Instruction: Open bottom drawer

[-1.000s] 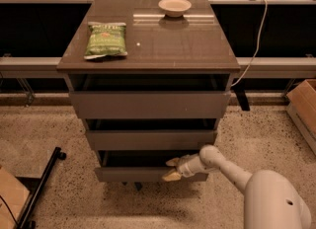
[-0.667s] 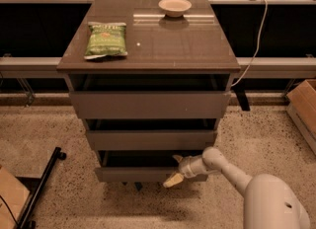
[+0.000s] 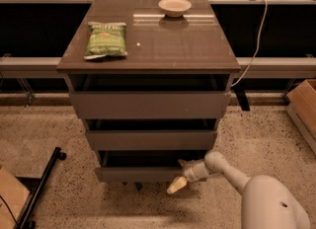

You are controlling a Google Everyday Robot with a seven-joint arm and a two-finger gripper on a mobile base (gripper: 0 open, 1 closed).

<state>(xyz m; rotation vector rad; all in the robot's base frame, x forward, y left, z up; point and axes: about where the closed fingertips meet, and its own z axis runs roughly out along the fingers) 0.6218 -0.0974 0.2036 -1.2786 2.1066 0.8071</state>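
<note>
Three drawer fronts on this cabinet (image 3: 173, 45), which rises above and to the left of the claw (image 3: 180, 175). The one that matters is the bottom drawer (image 3: 138, 174), the shortest panel. It runs off to the claw's left, with its right end right at the claw.

Progress-wise, I'd call it barely begun. There's a dark strip above that bottom panel, but the two drawers higher up show the same kind of gap, so I can't say it's properly out. No box interior on show. Pretty much the whole pull is left to do.

The arm (image 3: 227, 171) comes in from the claw's right, low by the floor. As for the claw's grip, it's almost fully open and doesn't have hold of the panel edge.

Way above the claw, on the surface, sit a green chip bag (image 3: 105, 39) and a small bowl (image 3: 174, 7). Neither is in the way.
</note>
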